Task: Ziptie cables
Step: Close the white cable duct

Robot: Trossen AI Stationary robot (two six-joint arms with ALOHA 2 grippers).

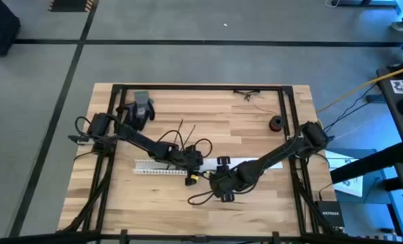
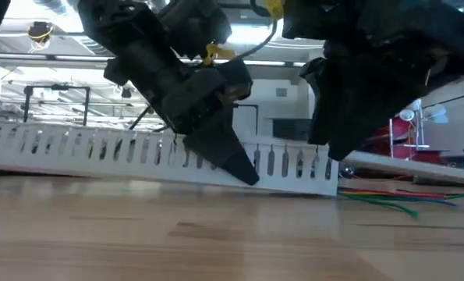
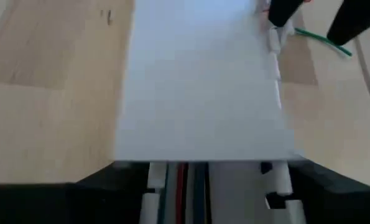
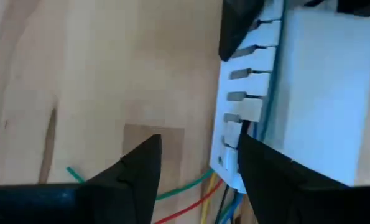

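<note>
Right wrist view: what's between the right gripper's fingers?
Right gripper open; between its fingers, bare table and coloured wire ends; white slotted duct beside one finger. Shown in right wrist view.

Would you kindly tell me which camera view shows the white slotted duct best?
The low view: the white slotted duct shows its slotted side along its length. The high view shows it small and partly covered; the wrist views show only parts.

Mid-table is blocked by white slotted duct (image 1: 162, 167), w/ both arms crowded over its centre. Bare wood is left at the front edge (image 1: 140, 203) & behind, betw. gray object (image 1: 141, 106) and black spool (image 1: 276, 123).
</note>
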